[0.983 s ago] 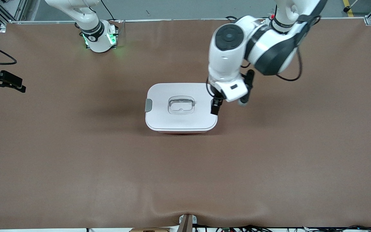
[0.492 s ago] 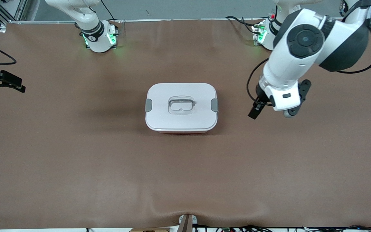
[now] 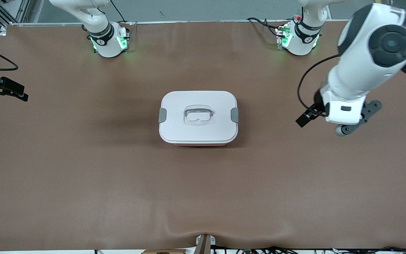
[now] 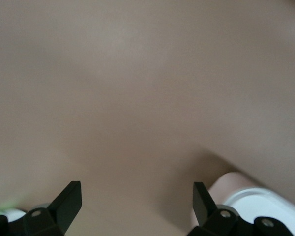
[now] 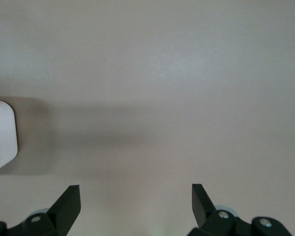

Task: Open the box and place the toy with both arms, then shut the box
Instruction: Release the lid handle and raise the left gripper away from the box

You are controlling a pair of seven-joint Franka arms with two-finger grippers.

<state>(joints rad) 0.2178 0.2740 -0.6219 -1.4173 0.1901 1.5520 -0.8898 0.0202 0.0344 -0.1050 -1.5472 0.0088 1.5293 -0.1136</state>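
The box [image 3: 198, 130] stands shut in the middle of the table, its white lid on, a grey clip [image 3: 162, 115] at each end and a clear handle [image 3: 198, 115] on top. The toy is out of view. My left gripper [image 3: 306, 118] hangs open and empty over bare table, apart from the box toward the left arm's end; its wrist view shows wide-apart fingers [image 4: 137, 189] and a corner of the box [image 4: 255, 201]. My right gripper [image 3: 12, 92] is open and empty [image 5: 136, 191] at the right arm's end of the table. The box's edge [image 5: 2, 135] shows in its wrist view.
The brown table mat [image 3: 203, 190] stretches all around the box. The two arm bases [image 3: 109, 42] [image 3: 299, 40] glow green along the table's edge farthest from the front camera. A small bracket [image 3: 204, 241] sits at the edge nearest to it.
My left arm has swung away from the clip at the box's end, out toward its own end of the table. The box and right arm have not moved.
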